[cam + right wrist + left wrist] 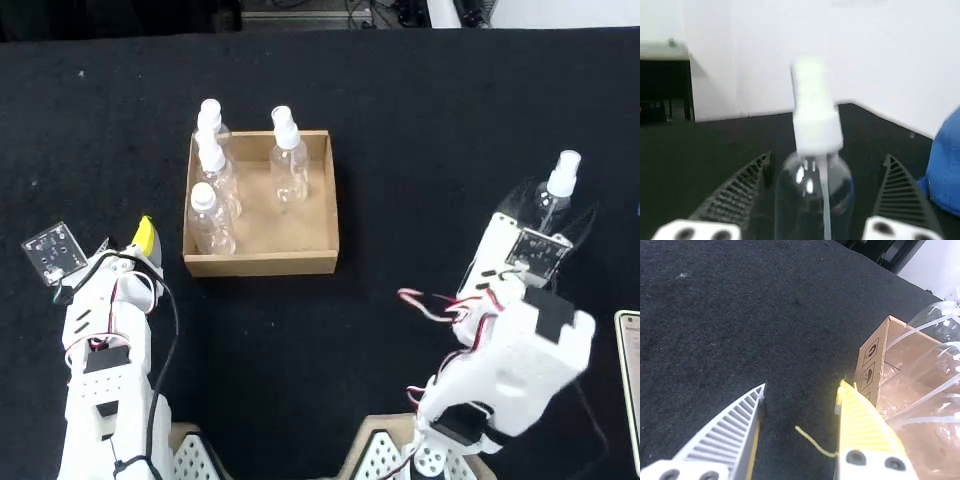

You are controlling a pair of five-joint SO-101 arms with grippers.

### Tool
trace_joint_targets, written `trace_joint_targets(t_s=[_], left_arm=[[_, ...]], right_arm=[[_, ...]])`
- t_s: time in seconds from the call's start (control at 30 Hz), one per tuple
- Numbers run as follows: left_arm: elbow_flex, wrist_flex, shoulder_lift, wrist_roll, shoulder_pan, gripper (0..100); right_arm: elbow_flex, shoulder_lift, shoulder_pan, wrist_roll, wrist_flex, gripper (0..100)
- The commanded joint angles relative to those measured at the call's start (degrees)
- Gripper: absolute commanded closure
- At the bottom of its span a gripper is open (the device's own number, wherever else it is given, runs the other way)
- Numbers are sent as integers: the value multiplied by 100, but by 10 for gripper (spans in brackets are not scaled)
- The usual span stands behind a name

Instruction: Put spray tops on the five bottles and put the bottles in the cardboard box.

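The cardboard box (325, 200) holds several clear bottles with white spray tops, such as one (288, 155) at its back right and one (210, 215) at its front left. Another clear bottle (556, 198) with a spray top (812, 115) stands upright on the mat at the far right. My right gripper (552, 207) is open around it, its black fingers (742, 187) on either side of the bottle (812, 195) with small gaps. My left gripper (802, 390) is open and holds nothing, low over the mat just left of the box's front-left corner (871, 365); its yellow finger (145, 236) points past the box's left side.
Black mat (420, 100) covers the table. A flat device (630, 360) lies at the right edge. A blue object (946, 160) sits beyond the right gripper. Open mat lies between the box and the right arm.
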Motion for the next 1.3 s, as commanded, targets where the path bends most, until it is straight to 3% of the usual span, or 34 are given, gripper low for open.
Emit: trace_joint_targets(t_s=[0.0, 0.23, 0.33, 0.83, 1.27], left_arm=[[92, -149, -44, 0, 75, 795], [92, -149, -44, 0, 75, 795], [101, -149, -44, 0, 75, 795], [101, -149, -44, 0, 75, 795], [101, -149, -44, 0, 75, 795]], right_arm=[[136, -971, -26, 0, 721, 720], [75, -2255, -53, 0, 2831, 721], [4, -2378, -44, 0, 3174, 722], [-593, -1341, -26, 0, 3121, 722], [-488, -1323, -35, 44, 3191, 723]])
